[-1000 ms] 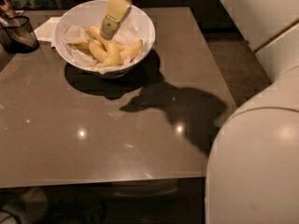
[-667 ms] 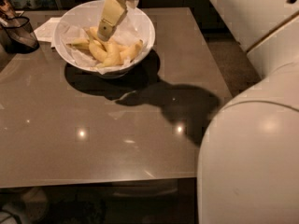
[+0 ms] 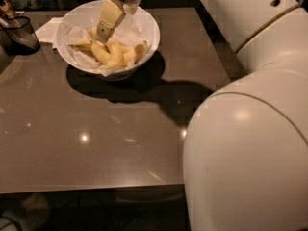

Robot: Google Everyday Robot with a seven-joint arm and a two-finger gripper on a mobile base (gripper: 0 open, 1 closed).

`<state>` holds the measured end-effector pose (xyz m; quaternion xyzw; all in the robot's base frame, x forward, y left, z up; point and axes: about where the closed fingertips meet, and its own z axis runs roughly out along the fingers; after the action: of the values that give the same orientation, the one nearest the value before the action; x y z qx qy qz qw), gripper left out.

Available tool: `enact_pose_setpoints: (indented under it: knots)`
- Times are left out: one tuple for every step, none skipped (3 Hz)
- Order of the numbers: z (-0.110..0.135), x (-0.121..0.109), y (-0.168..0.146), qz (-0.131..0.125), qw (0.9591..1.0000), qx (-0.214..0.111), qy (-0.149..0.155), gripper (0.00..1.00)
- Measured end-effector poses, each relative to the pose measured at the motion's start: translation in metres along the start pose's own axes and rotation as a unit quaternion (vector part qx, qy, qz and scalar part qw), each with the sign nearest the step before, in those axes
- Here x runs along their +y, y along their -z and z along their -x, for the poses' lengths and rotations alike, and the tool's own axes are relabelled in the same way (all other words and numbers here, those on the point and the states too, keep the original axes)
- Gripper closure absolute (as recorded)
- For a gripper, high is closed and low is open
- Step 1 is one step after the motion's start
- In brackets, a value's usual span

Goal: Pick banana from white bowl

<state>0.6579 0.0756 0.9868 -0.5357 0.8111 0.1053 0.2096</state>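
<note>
The white bowl (image 3: pixel 149 30) stands at the back left of the brown table, lined with crinkled white paper. Several yellow bananas (image 3: pixel 113 54) lie in it. My gripper (image 3: pixel 102 36) hangs over the bowl from above, its cream fingers pointing down to the bananas at the bowl's left-middle. Whether the fingertips touch a banana cannot be made out.
A dark mesh basket (image 3: pixel 19 32) stands at the table's far left edge. White paper (image 3: pixel 48 30) lies flat behind the bowl's left side. My large white arm (image 3: pixel 250 129) fills the right side of the view. The table (image 3: pixel 96 138) has its front edge near the bottom.
The gripper has shifted left and lower over the bowl, closer to the bananas. The arm's body has swung further into view.
</note>
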Motion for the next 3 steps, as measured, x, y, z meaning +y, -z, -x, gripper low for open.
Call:
enact_pose_setpoints:
  knots:
    - [0.005,-0.004,-0.014,0.008,0.9999,0.003,-0.014,0.21]
    - [0.008,-0.007,-0.024,0.014,0.9994,0.005,-0.031,0.28]
    - [0.011,-0.010,-0.033,0.016,0.9989,0.010,-0.042,0.29]
